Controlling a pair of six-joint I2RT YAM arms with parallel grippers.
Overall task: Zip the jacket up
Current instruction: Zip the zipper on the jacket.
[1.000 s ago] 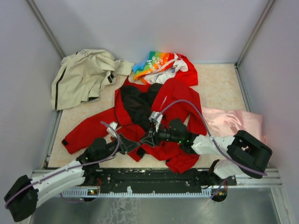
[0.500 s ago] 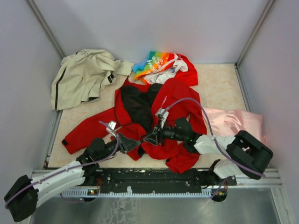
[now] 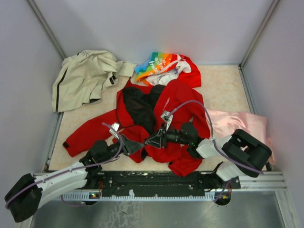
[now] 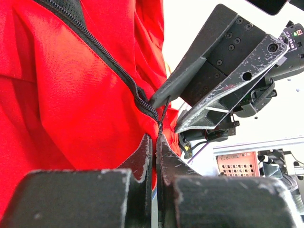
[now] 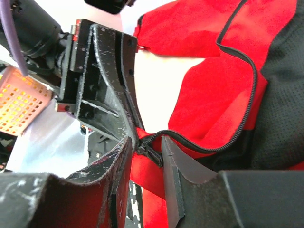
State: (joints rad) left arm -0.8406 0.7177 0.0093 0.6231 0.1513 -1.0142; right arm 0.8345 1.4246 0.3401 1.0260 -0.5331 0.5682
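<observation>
The red jacket lies open in the middle of the table, black lining up. Both grippers meet at its lower hem. My left gripper is shut, pinching the bottom end of the zipper tape between its fingertips. The dark zipper runs up and away from it. My right gripper faces it tip to tip. Its jaws stand a little apart, around the black zipper slider. The right gripper shows just above the left fingertips in the left wrist view. The left gripper fills the right wrist view's left.
A beige jacket lies at the back left. A rainbow-printed red garment sits behind the red jacket's collar. A pink cloth lies to the right, under the right arm. The mounting rail runs along the near edge.
The right arm's elbow has shifted left and its wrist has lifted slightly, while its fingertips stay at the zipper's end. The left arm has barely moved.
</observation>
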